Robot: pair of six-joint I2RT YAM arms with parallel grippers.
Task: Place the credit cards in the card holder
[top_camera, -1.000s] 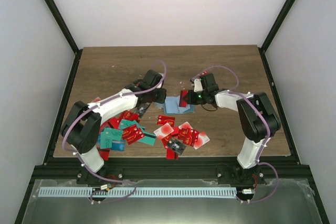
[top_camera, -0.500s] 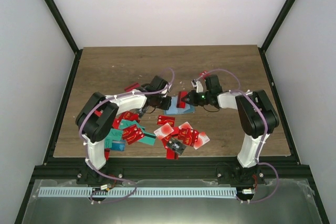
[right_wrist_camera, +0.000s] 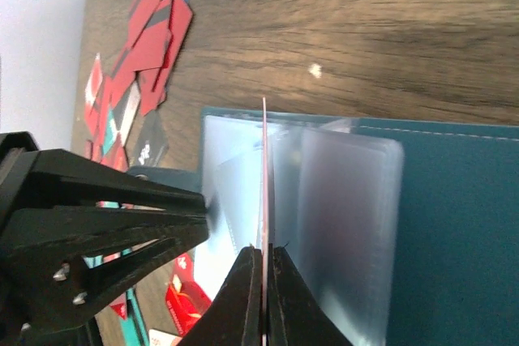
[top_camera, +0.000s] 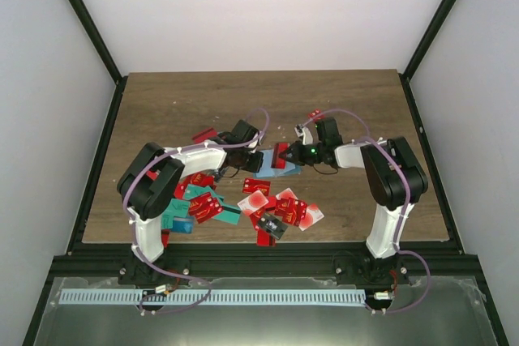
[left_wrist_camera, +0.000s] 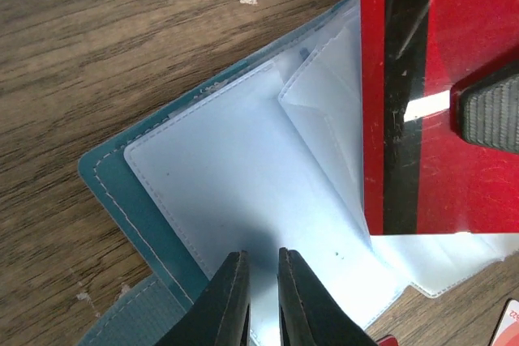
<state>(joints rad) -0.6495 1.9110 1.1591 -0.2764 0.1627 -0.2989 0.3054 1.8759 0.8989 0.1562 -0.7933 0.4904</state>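
Red credit card [left_wrist_camera: 470, 184] poised over the card holder [left_wrist_camera: 211, 176]
The right claw [right_wrist_camera: 263, 255], clenched on the card, holds it edge-on with its long axis aimed into the open holder's clear pockets, mid-counter [left_wrist_camera: 97, 38]. The left claw [left_wrist_camera: 263, 261], nearly clenched and empty, rests its tips on the pale panel alongside.

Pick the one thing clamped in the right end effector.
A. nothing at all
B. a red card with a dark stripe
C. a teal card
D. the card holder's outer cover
B: the right end effector is shut on a red card with a dark stripe, which it holds edge-on among the clear sleeves of the open card holder.
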